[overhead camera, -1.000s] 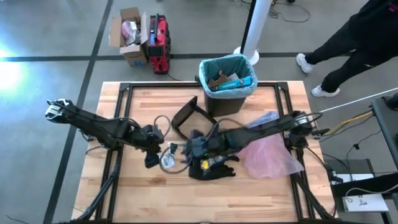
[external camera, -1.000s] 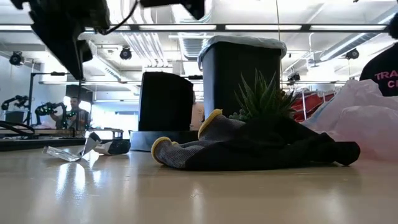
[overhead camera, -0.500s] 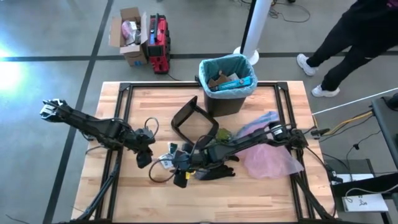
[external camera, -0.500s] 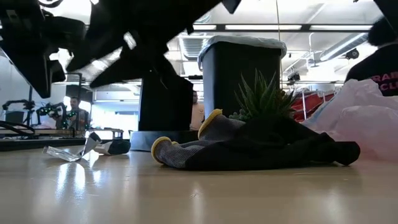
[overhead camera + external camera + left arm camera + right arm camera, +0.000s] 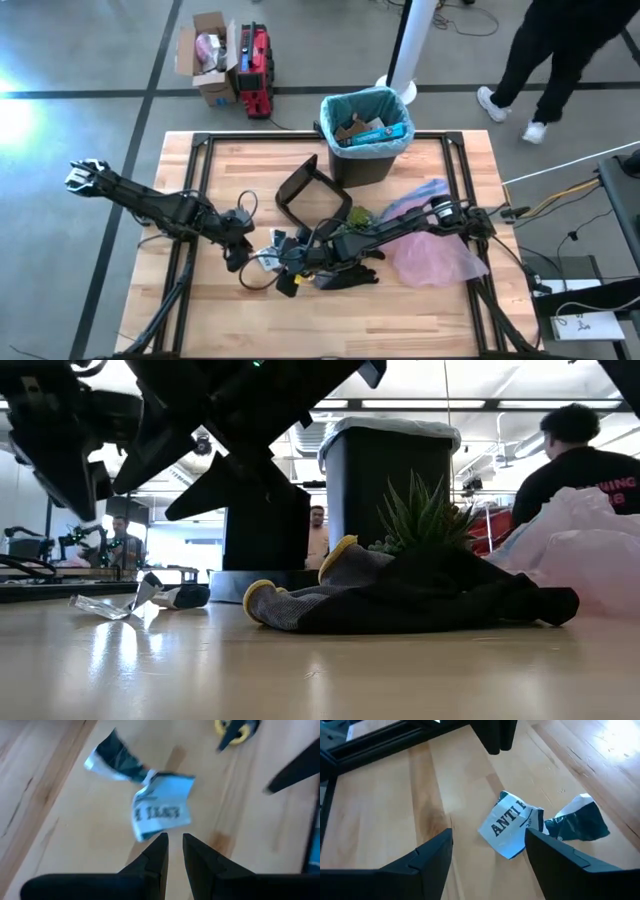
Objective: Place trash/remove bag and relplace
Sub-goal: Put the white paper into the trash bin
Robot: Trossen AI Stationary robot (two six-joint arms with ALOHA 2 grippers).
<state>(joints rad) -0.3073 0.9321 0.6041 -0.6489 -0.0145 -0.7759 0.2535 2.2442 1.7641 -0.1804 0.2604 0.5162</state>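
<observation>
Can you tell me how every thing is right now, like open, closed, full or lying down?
left hand: nearly shut, empty, over the wrapper.
right hand: part open, empty, by the wrapper.
wrapper: crumpled, lying flat on the table.
bin: upright, teal bag in it, trash inside.
bin lid: off, on the table.
glove: lying limp.
pink bag: crumpled, lying down.

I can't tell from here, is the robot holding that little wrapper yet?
No. Neither holds it: the wrapper lies on the table, the right gripper open above it, the left gripper nearly shut, empty.
</observation>
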